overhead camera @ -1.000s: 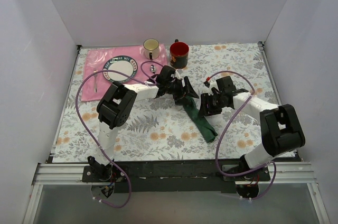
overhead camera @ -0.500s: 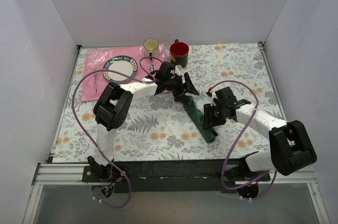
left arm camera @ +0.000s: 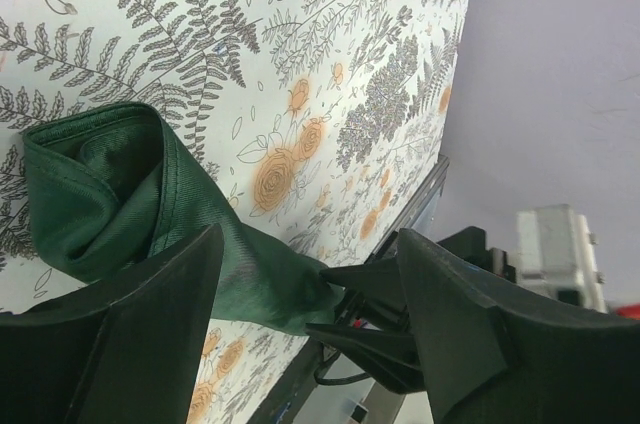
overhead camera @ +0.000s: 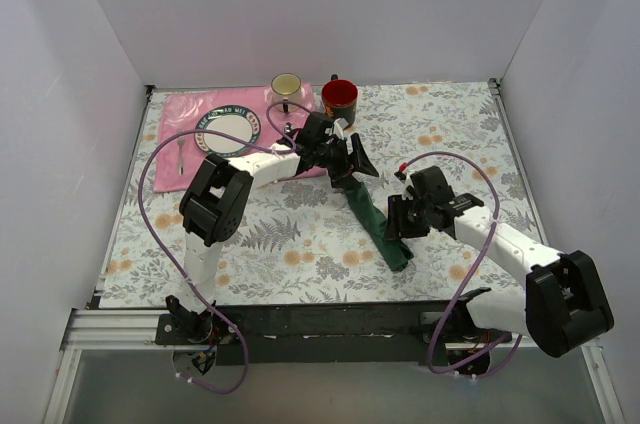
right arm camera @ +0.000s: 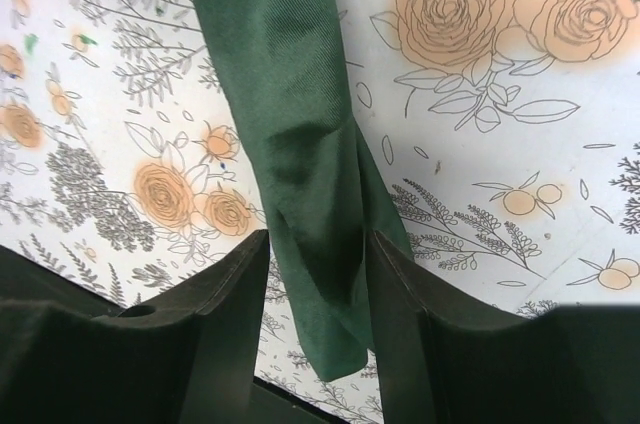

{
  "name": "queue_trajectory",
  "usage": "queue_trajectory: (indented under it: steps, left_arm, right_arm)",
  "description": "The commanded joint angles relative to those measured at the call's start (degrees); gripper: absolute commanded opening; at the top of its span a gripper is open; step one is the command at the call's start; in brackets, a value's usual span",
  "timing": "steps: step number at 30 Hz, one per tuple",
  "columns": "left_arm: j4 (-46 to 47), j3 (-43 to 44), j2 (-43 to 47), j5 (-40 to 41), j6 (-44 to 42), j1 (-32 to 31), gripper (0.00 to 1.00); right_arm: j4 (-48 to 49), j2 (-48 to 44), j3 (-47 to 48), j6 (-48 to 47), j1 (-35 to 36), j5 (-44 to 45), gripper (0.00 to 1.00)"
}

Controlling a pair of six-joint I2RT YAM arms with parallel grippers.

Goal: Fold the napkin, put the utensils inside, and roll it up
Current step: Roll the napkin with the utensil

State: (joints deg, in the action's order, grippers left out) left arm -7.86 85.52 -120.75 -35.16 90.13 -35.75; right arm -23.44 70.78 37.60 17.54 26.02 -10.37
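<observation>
The napkin lies mid-table, rolled into a long dark green strip running diagonally from far-left to near-right on the floral tablecloth. At its far end, the left gripper straddles the open roll with its fingers spread wide. Toward the near end, the right gripper is over the napkin, not gripping it, its fingers part open. Far left sit a pink placemat, a plate and two mugs.
</observation>
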Motion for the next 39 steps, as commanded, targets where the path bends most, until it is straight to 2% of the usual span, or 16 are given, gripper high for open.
queue_trajectory:
  steps: [1,3,9,14,17,24,32,35,39]
  left_arm:
    - [-2.2,2.6,0.5,1.0,-2.3,0.3,0.70]
    - [-2.6,2.6,0.8,1.1,-2.8,0.3,0.70]
    - [-4.2,3.0,2.4,1.3,-3.7,0.3,0.70]
    - [-4.6,3.2,3.6,0.7,-3.7,0.3,0.70]
    - [-4.9,3.1,4.5,-0.1,-3.6,0.3,0.70]
    - [-5.1,0.8,7.4,-1.1,-3.7,0.3,0.70]
    - [-2.6,-4.4,12.5,-2.4,-6.5,-0.5,0.70]
    - [3.2,-11.9,21.7,1.0,-9.7,-1.4,0.73]
    - [6.9,-18.9,36.8,6.5,-12.3,-1.8,0.79]
  right_arm:
    - [0.6,-3.5,-1.0,2.4,0.2,0.8,0.52]
    - [0.6,-3.4,-1.7,3.0,0.2,1.0,0.51]
    - [0.5,-5.2,-5.3,5.5,0.2,1.6,0.38]
    - [-1.0,-7.1,-5.6,5.9,0.2,2.6,0.37]
    - [-1.4,-8.0,-5.2,5.4,0.2,2.2,0.38]
    - [-3.4,-11.5,-4.7,4.3,0.1,2.8,0.50]
    - [-1.3,-19.9,-1.9,0.1,0.2,3.0,0.52]
    - [1.9,-26.5,0.7,-2.2,0.2,3.2,0.59]
    - [4.6,-35.0,3.6,-0.1,0.1,9.1,0.96]
